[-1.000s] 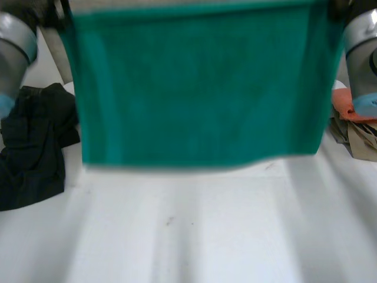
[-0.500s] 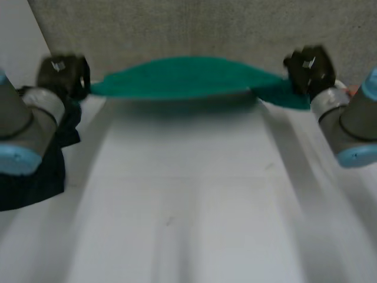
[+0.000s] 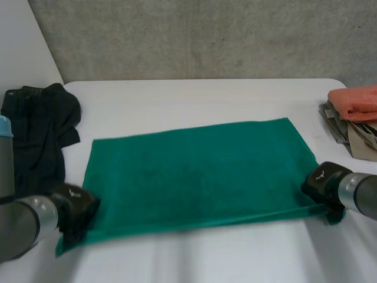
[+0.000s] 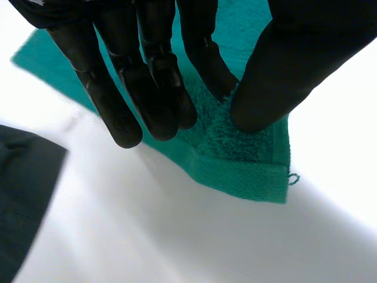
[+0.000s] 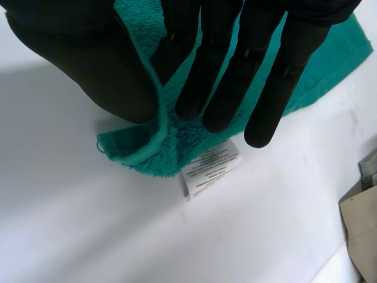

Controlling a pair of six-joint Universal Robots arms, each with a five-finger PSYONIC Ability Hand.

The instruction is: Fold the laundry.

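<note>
The green towel (image 3: pixel 194 171) lies flat in the middle of the surface (image 3: pixel 206 100), its near corners pinched by the left robot hand (image 3: pixel 76 209) and right robot hand (image 3: pixel 321 184); it looks soft, light and floppy, so corners seem the right hold.

The orange cloth (image 3: pixel 356 101) and the beige pile (image 3: pixel 360 140) under it run off the head view's right edge; the black garment (image 3: pixel 36 127) lies partly behind the left arm; the white label (image 5: pixel 211 167) carries print too small to read; beside it a corner of the green towel (image 3: pixel 194 171), seemingly folded over, disappears under the right hand (image 5: pixel 224 65).
</note>
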